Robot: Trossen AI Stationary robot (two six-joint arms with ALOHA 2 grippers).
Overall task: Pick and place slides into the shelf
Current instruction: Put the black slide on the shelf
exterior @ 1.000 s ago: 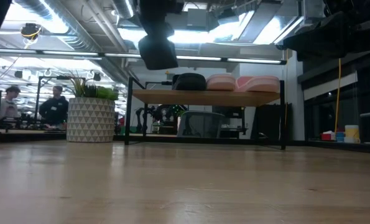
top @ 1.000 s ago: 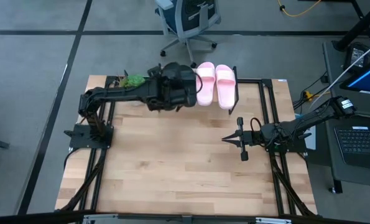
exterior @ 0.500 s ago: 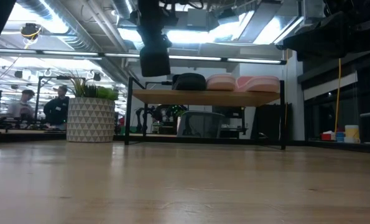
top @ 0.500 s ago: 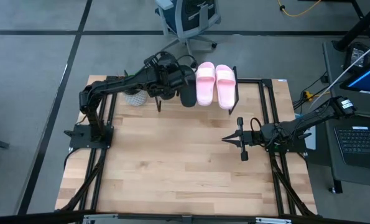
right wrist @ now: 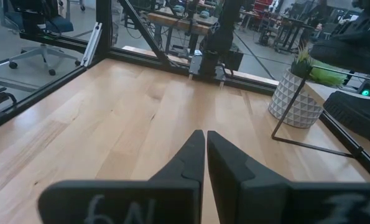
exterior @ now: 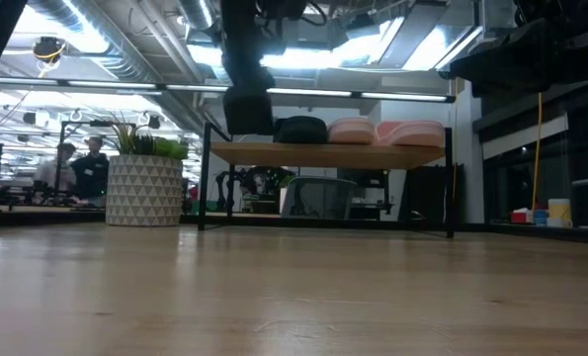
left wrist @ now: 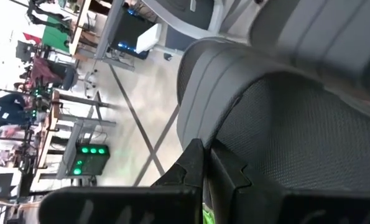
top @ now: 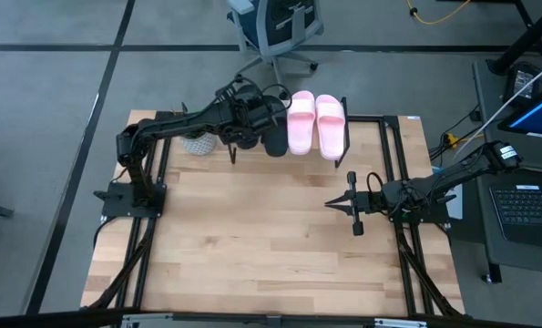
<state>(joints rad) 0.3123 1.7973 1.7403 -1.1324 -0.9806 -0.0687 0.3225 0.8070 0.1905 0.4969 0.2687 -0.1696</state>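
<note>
Under left gripper (top: 243, 128): held slide (exterior: 247, 111), black, roughly level just above the shelf (exterior: 323, 154) board, not yet resting on it.
Change: over the last second the held slide has dropped step by step toward the board, and the arm has shifted a little sideways at the shelf's open end.
Meaning: you look to be in the set-down of slide 4 of 4; release is what remains.
Beside left gripper: set slide (top: 275, 138), black, already on the shelf, close to the held one.
Beyond that: pink pair (top: 316, 123), 2 slides side by side on the board, touching each other.
Left gripper state: fingers (left wrist: 191, 163) pressed together, apparently pinching the held slide, whose dark textured surface fills the wrist view.
Left arm pose: stretched long and low across the table's far edge, wrist over the shelf end.
Right gripper (top: 330, 205): waiting over bare table, well apart from the shelf, fingers (right wrist: 191, 155) closed on nothing.
Risk: the held slide may bump the set slide on the way down.
</note>
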